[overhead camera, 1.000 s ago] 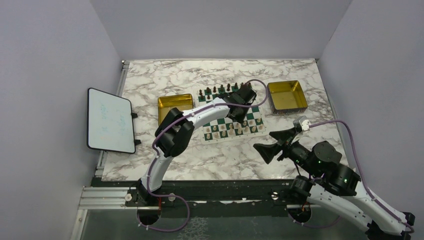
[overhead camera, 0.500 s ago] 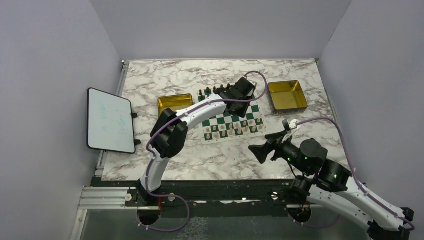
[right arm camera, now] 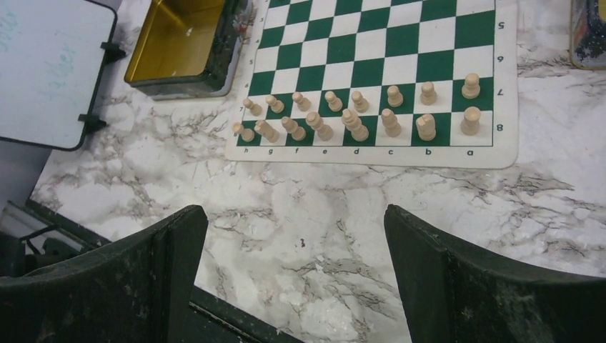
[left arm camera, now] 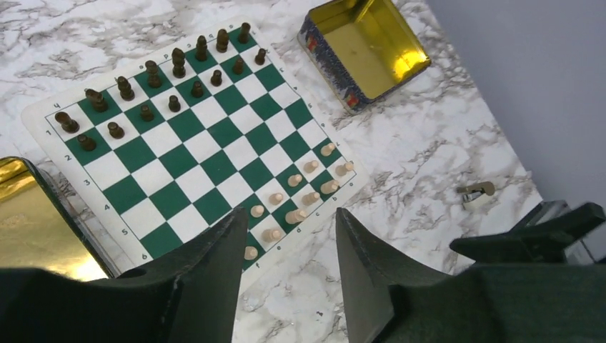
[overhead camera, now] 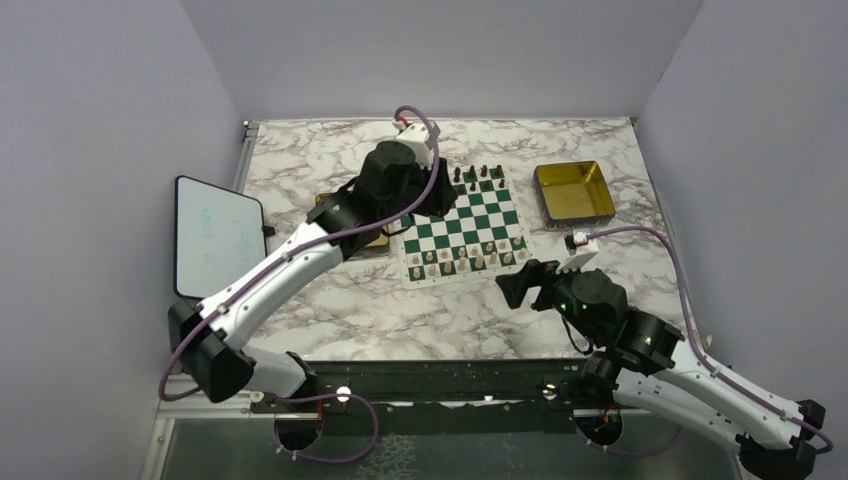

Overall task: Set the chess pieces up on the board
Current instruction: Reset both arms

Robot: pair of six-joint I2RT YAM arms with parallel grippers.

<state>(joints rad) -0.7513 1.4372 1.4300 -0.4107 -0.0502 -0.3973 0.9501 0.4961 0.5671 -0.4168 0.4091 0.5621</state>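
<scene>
gold tray [overhead camera: 574, 190]: right, open | second gold tray [right arm camera: 182, 43]: left | white tablet [overhead camera: 215, 240]: far left | dark brown pieces [left arm camera: 153, 73]: two rows

My left arm [overhead camera: 275, 272] and right arm [overhead camera: 700, 398] have white shells, black joints and purple cables [overhead camera: 640, 230] (gripper fingers [right arm camera: 136, 286] are scuffed black).

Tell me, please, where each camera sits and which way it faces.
Top external: above and behind the bases, looking down on the table, board, left arm and right arm.
Left wrist: high over the board's far left corner, looking across the dark pieces toward the right-hand gold tray; open left gripper in front.
Right wrist: low by the board's near edge, facing the cream pieces, left-hand gold tray and tablet; open right gripper in front.
Shared: both wrist views show the cream pieces.
</scene>
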